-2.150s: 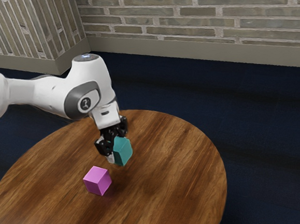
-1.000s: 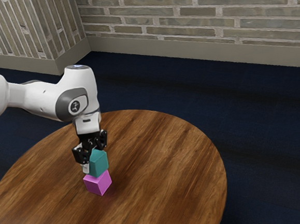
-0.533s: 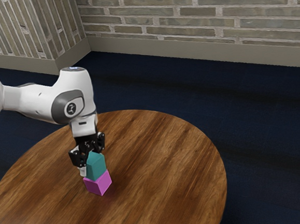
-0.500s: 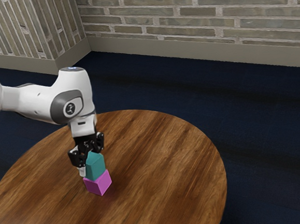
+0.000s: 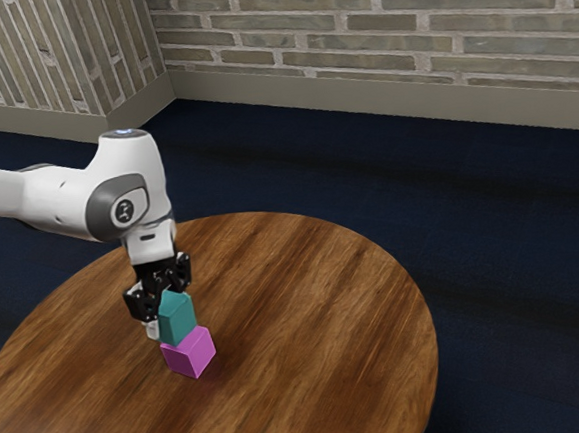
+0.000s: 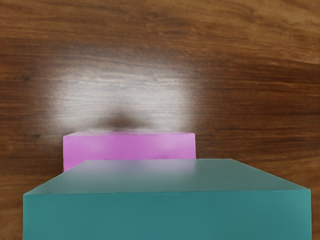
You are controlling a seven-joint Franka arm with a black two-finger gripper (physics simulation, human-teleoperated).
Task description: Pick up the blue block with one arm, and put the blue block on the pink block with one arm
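Note:
The blue block (image 5: 175, 317), teal in colour, sits right over the pink block (image 5: 188, 352) on the round wooden table (image 5: 307, 305), shifted a little toward the exterior view's left. Its underside appears to touch the pink block's top. My gripper (image 5: 162, 303) comes down from above, and its black fingers (image 5: 136, 305) hold the blue block from two sides. In the wrist view the blue block (image 6: 165, 200) is close under my hand, with the pink block (image 6: 129, 147) showing just past it.
The table's edge (image 5: 427, 366) curves round at the exterior view's right, above dark blue carpet (image 5: 490, 221). A brick wall (image 5: 374, 19) runs along the back. My white arm (image 5: 58, 200) reaches in from the exterior view's left.
My hand carried the blue block from beside the pink block toward the exterior view's left and down onto it. Over the last half second it drifted slightly further left.

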